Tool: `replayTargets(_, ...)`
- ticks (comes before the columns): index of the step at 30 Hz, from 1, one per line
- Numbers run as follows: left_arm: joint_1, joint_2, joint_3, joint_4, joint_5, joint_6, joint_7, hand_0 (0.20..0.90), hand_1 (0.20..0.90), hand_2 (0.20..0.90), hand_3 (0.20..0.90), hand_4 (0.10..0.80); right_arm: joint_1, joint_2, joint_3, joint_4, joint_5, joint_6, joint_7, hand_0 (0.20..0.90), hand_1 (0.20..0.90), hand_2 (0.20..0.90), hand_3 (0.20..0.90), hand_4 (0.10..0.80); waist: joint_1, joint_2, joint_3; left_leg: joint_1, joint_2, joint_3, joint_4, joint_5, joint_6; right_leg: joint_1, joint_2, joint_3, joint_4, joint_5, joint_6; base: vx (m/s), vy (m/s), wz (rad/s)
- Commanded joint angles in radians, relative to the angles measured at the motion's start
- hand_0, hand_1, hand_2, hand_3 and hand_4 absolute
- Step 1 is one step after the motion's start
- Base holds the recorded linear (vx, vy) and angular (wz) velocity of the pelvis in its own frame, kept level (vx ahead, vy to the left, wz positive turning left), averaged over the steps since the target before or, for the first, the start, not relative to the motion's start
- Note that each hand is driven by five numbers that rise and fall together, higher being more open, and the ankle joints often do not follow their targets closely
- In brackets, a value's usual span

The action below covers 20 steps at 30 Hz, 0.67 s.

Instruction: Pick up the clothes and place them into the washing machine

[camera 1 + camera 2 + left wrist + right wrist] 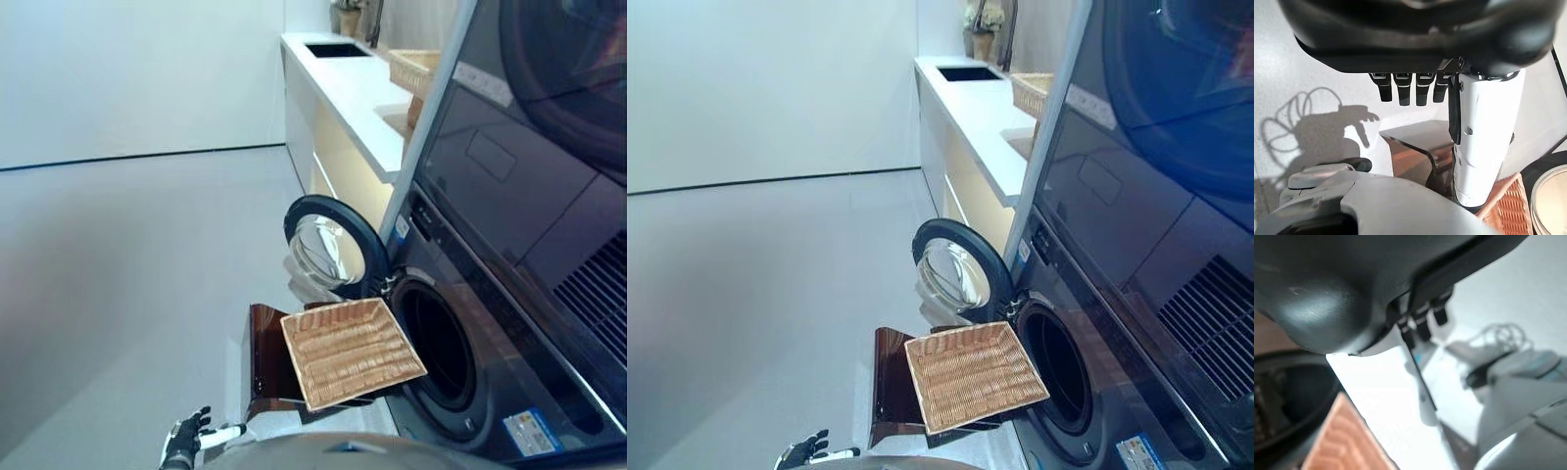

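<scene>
A front-loading washing machine [460, 362] occupies the lower right of the frame, its round glass door [333, 247] swung wide open toward the centre and its dark drum opening [436, 343] exposed. Just in front of the opening, a shallow wicker basket [351, 352] rests tilted on a dark brown stool [266, 357]; no clothes can be made out in the basket or the drum. A white counter [353, 93] runs along the upper right, bearing a second wicker basket [416, 69]. The left hand [184, 441] hangs at the bottom left, fingers [1400, 88] straight and holding nothing. The right hand [1327, 284] appears only in its wrist view, fingers [1422, 318] relaxed and empty.
</scene>
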Motion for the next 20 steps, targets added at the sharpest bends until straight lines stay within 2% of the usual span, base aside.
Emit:
replayTargets(1, -0.04, -0.011, -0.014, 0.036, 0.046, -0.013, -0.01, 0.9, 0.9, 0.9, 0.9, 0.8, -0.035, -0.063, 0.023, 0.041, -0.095, 0.009, -0.013, 0.9, 0.9, 0.9, 0.9, 0.8, -0.002, 0.01, -0.021, -0.019, 0.016, 0.007, 0.011, 0.01, -0.082, -0.029, 0.038, -0.037, 0.011, 0.056, -0.041, -0.019, -0.046, 0.03)
replayTargets(8, -0.052, -0.029, -0.033, 0.059, 0.062, 0.009, -0.026, 0.9, 0.9, 0.9, 0.9, 0.8, -0.064, -0.058, 0.085, 0.061, -0.204, 0.042, -0.035, 0.9, 0.9, 0.9, 0.9, 0.8, -0.01, 0.009, -0.043, 0.012, 0.027, 0.021, 0.024, 0.0, -0.082, -0.001, 0.049, -0.021, 0.007, 0.051, -0.044, -0.01, -0.038, 0.01)
replayTargets(15, -0.069, -0.051, -0.089, 0.032, 0.097, 0.02, -0.035, 0.9, 0.9, 0.9, 0.9, 0.8, -0.1, -0.13, -0.015, 0.135, -0.15, 0.072, -0.07, 0.9, 0.9, 0.9, 0.9, 0.8, -0.015, 0.016, -0.064, 0.038, 0.033, 0.015, 0.035, -0.019, -0.081, 0.03, 0.052, -0.026, 0.008, 0.041, -0.046, 0.025, -0.021, -0.07)
replayTargets(20, -0.069, -0.051, -0.115, 0.028, 0.137, 0.031, -0.04, 0.9, 0.9, 0.9, 0.9, 0.8, -0.112, -0.142, -0.012, 0.15, -0.148, 0.077, -0.051, 0.9, 0.9, 0.9, 0.9, 0.8, -0.015, 0.017, -0.081, 0.051, 0.039, 0.014, 0.03, -0.025, -0.082, 0.041, 0.053, -0.028, 0.009, 0.032, -0.047, 0.009, -0.007, 0.02)
